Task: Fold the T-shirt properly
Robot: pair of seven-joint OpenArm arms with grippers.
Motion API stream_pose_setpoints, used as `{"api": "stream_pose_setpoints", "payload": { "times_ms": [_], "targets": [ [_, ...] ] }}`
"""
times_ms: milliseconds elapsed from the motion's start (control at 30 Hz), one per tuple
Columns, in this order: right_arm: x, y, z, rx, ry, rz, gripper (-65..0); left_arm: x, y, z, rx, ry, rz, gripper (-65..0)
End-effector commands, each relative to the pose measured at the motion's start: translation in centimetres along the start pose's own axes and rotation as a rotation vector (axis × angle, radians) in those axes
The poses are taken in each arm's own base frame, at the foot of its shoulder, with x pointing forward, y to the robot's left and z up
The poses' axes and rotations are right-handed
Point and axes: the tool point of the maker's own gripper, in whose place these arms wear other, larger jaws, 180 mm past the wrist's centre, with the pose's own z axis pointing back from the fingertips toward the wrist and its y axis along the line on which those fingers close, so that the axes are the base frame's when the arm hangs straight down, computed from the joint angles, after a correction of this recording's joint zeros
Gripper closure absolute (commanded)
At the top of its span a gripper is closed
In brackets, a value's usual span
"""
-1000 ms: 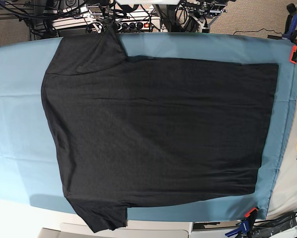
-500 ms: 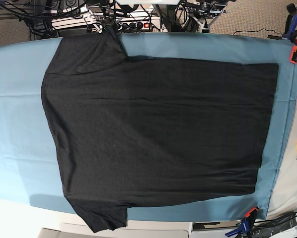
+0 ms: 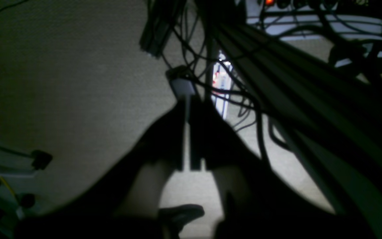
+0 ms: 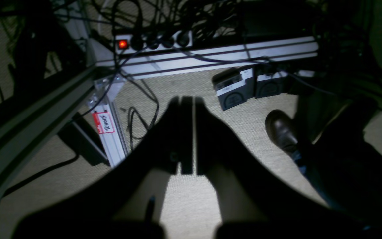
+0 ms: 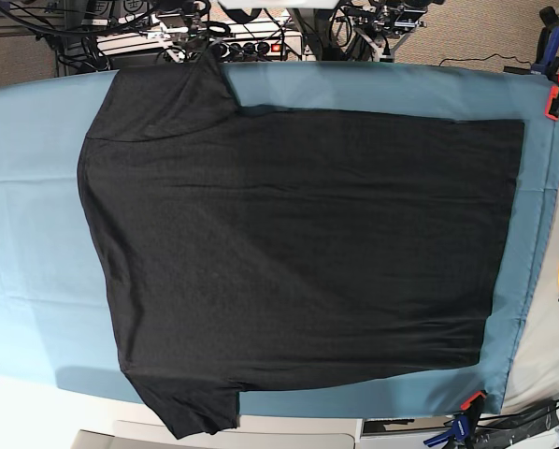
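Lying flat and unfolded on the surface (image 5: pixel 18 243), the T-shirt (image 5: pixel 298 253) is untouched; the left end effector (image 3: pixel 188 146) and right end effector (image 4: pixel 187 139) are seen pressed together, holding nothing.

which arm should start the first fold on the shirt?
Neither has a clear edge. The T-shirt lies flat and unfolded, with no arm over it. The left gripper and right gripper are both shut, empty and pointing at the floor. Either could start on its own side.

Base view looks straight down on the table cloth (image 5: pixel 36 234); both wrist views face the floor (image 4: pixel 191 199).
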Motion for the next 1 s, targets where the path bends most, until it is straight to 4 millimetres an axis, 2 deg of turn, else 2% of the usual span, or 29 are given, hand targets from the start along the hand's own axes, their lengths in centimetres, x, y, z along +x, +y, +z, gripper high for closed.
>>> {"api": "stream_pose_setpoints", "payload": {
  "times_ms": [0, 233, 467, 667, 767, 867, 967],
  "targets": [
    [0.3, -1.2, 0.0, -0.021, -0.011, -0.001, -2.4, -0.4, -0.1, 0.0, -0.006, 0.013, 0.007, -4.4],
    [-2.5, -6.0, 1.0, -0.092, -0.024, 0.044, -2.4, -4.9, -0.2, 1.0, -0.026, 0.111, 0.002, -4.4],
    [-5.0, -12.0, 4.0, -0.174, -0.05, 0.136, -2.4, -8.2, 0.8, 4.7, -0.063, 0.043, -0.086, -4.4],
    [-6.4, -15.8, 7.8, -0.211, -0.076, 0.217, -2.4, -10.6, 3.4, 10.1, -0.05, -0.023, -0.21, -4.4],
    [-6.6, -16.7, 10.4, -0.217, -0.112, 0.283, -2.4, -11.5, 4.4, 13.8, -0.049, -0.046, -0.309, -4.4],
    [-5.9, -16.8, 13.3, -0.212, -0.175, 0.27, -2.4, -10.9, 4.2, 17.7, -0.08, -0.099, -0.377, -4.4],
    [-4.2, -17.2, 16.2, -0.216, -0.251, 0.226, -2.4, -8.8, 3.9, 20.9, -0.075, -0.166, -0.415, -4.4]
  ]
}}
